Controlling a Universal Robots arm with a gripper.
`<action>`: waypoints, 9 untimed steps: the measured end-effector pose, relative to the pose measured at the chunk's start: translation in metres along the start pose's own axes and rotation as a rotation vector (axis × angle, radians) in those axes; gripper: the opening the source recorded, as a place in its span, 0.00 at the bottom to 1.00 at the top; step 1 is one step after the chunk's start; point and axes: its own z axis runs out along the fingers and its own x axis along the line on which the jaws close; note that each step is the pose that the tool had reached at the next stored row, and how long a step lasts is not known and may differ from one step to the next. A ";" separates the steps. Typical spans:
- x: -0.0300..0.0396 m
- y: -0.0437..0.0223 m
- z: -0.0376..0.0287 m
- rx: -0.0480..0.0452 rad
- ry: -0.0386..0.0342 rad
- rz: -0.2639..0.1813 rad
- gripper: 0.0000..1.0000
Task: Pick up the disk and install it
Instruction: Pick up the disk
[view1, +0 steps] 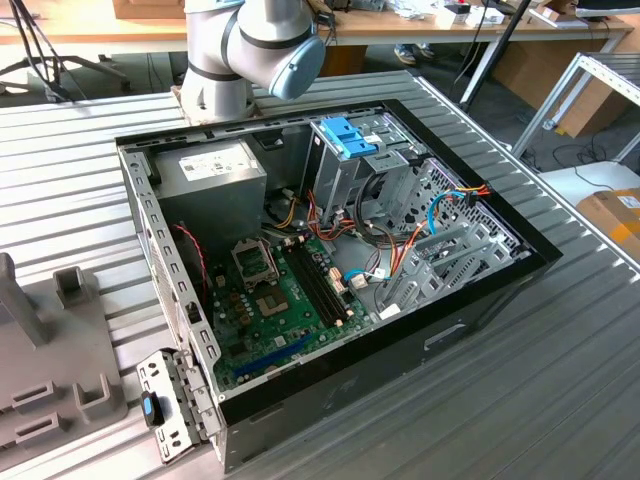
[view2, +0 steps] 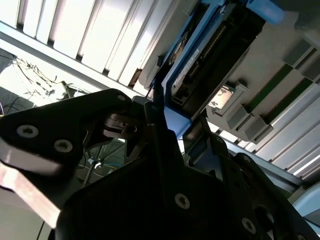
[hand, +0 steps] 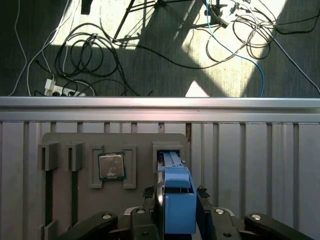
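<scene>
In the exterior view a matte grey moulded fixture plate (view1: 45, 390) lies on a ribbed aluminium table (view1: 560, 400). Just beside the plate, toward the exterior view's right, stands an open black computer case (view1: 470, 310) holding a green motherboard (view1: 280, 300), a grey power-supply box (view1: 215, 172) and, on the side farthest from the plate, a perforated metal cage with blue tabs (view1: 350, 135). The arm's rounded grey base (view1: 215, 80) rises beyond the case. In the first wrist view the plate shows raised blocks, narrow slots and a square recess with a shiny processor chip (hand: 111, 166). Just beside that recess the disk (hand: 178, 210) stands on edge in a slot of the plate, its light-blue plastic bracket uppermost. The black gripper (hand: 176, 191) straddles it, fingers (hand: 201, 196) pressed against the bracket's two flanks. Beyond the plate's far edge, cables (hand: 95, 45) sprawl over the floor. In the second wrist view the disk (view2: 215, 45) shows its dark board face against the plate's grey blocks.
</scene>
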 end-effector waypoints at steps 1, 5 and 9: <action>0.0000 0.0000 -0.0001 -0.0002 0.0000 0.000 0.43; 0.0000 0.0000 0.0000 -0.0001 -0.0001 0.000 0.36; 0.0000 0.0000 0.0000 -0.0001 -0.0001 0.000 0.36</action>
